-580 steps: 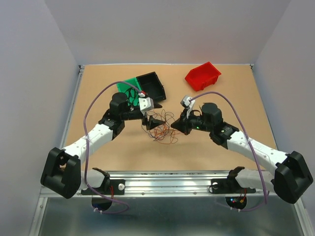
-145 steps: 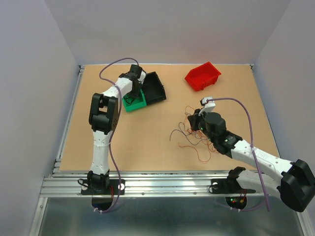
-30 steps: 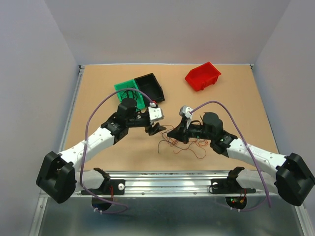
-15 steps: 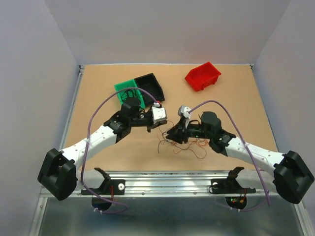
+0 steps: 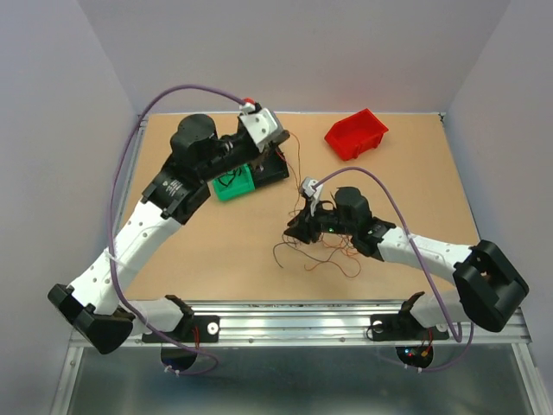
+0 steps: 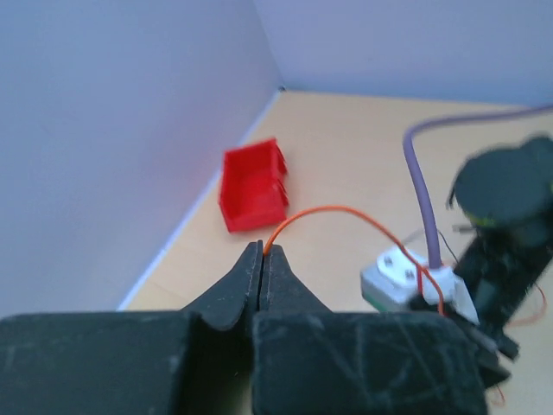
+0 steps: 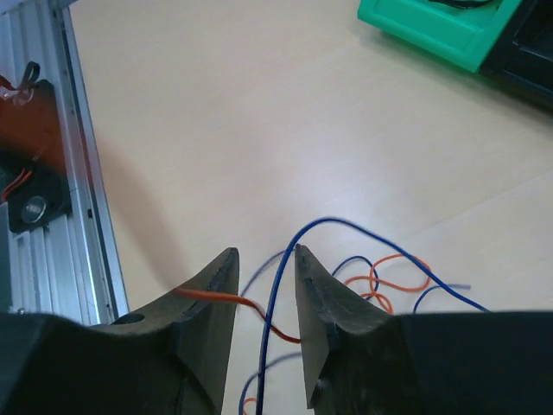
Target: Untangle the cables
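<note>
An orange cable [image 6: 328, 212] is being pinched between the fingers of the left hand [image 6: 262, 259], which are pressed together on it. That hand is being held high above the surface [image 5: 199, 251], over the black bin [image 5: 275, 164] and beside the green bin [image 5: 233, 184]. From the pinch the strand is being carried in a loose arc down toward the cables [image 5: 324, 251], which are lying in a loose heap on the surface near its middle. The right hand [image 7: 263, 259] is being held low at the heap's left edge with its fingers apart. A blue-looking strand and an orange one are passing through the gap, and nothing is being clamped there. A few dark strands are being held in the green bin, so the task is being judged as only partly done. One cable is being lifted clear, while most of the heap is waiting to be separated.
</note>
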Robot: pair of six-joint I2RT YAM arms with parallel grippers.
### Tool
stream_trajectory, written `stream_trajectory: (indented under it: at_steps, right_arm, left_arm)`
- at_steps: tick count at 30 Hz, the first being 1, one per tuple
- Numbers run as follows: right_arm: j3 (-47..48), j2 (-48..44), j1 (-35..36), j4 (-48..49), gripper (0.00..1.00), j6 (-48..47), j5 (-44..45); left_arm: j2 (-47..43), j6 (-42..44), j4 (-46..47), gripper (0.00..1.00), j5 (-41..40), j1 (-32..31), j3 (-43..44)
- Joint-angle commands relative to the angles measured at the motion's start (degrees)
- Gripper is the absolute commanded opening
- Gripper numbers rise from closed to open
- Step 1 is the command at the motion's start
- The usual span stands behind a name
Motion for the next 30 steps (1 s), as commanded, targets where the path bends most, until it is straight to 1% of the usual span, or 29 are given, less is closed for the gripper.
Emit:
stream_trajectory:
  at_steps: [1,2,3,4,5,6,7,9,10,12,13,14,16,17,20,22,23,25,26,27,29,30]
  right_arm:
    - [4.06,1.60,0.61,1.74,0.38,-0.79,1.48]
    - [4.06,1.78,0.61,2.09,0.38,-0.79,2.00]
    - [4.06,1.78,0.61,2.18,0.39,-0.70,2.27]
    - [3.97,1.95,0.61,2.27,0.41,-0.70,2.62]
    - [3.88,1.95,0.61,2.36,0.45,-0.70,2.88]
    - [3.80,1.78,0.61,2.44,0.46,-0.70,2.89]
    - [3.71,1.78,0.61,2.36,0.47,-0.70,3.06]
    - [3.10,1.43,0.69,2.18,0.49,-0.79,3.94]
    - [2.92,1.25,0.61,2.18,0.49,-0.88,4.29]
    - [2.22,0.11,0.61,2.09,0.52,-0.97,5.34]
    - [1.95,-0.41,0.61,2.09,0.55,-0.96,5.78]
    - [1.69,-1.72,0.61,2.18,0.63,-0.79,6.57]
    - [0.46,-3.31,0.61,2.44,0.70,0.08,7.97]
    - [0.02,-4.97,0.61,3.05,0.71,0.44,8.59]
    - [-1.74,-8.92,0.61,3.67,0.73,2.36,13.24]
    - [-2.70,-10.69,0.61,3.85,0.74,3.51,17.02]
    - [-3.58,-11.75,0.61,3.76,0.74,4.30,20.69]
    - [-4.37,-14.11,0.61,3.59,0.76,4.92,24.40]
    - [-4.99,-15.00,0.61,3.07,0.78,5.71,28.16]
    - [-5.25,-15.62,0.61,2.80,0.79,6.06,29.24]
    - [-5.52,-17.37,0.61,2.18,0.80,7.81,36.33]
    - [-5.69,-17.82,0.61,2.18,0.80,8.43,38.46]
  left_arm:
    - [3.97,-4.33,-4.70,0.00,-12.59,-0.16,15.45]
    - [6.15,-4.77,-5.58,0.00,-15.32,-0.16,21.74]
    - [7.39,-6.16,-7.41,0.00,-18.47,-0.08,25.37]
    - [10.01,-6.53,-8.39,0.00,-24.08,-0.08,29.15]
    - [11.26,-6.96,-10.05,0.00,-27.52,-0.08,36.32]
    - [12.49,-7.23,-10.50,0.00,-30.26,-0.08,39.70]
    - [13.72,-7.32,-10.68,0.00,-34.81,0.10,42.86]
    - [15.49,-7.06,-9.73,0.00,-38.61,0.10,48.84]
    - [15.58,-7.06,-9.02,0.00,-38.63,0.01,49.57]
    - [14.97,-6.70,-7.52,0.00,-37.41,0.01,48.88]
    - [14.53,-6.79,-6.83,0.00,-35.05,0.01,47.57]
    - [12.96,-6.79,-6.03,0.00,-33.73,0.01,43.20]
    - [10.50,-6.88,-2.35,0.00,-30.83,0.10,37.74]
    - [9.96,-6.88,-1.12,0.00,-30.38,0.01,32.93]
    - [10.30,-6.44,1.96,0.00,-30.89,0.10,27.45]
    - [11.27,-6.44,2.76,0.00,-31.42,0.19,25.59]
    - [12.05,-6.53,3.02,0.00,-31.17,0.36,22.97]
    - [12.59,-6.53,7.06,0.00,-30.11,0.71,19.62]
    - [13.37,-6.53,8.29,0.00,-30.20,0.89,16.65]
    - [14.08,-6.35,10.39,0.00,-30.54,0.89,15.57]
    - [16.96,-6.27,11.63,0.00,-30.29,1.50,14.69]
    - [18.29,-6.53,12.07,0.00,-30.02,1.68,14.86]
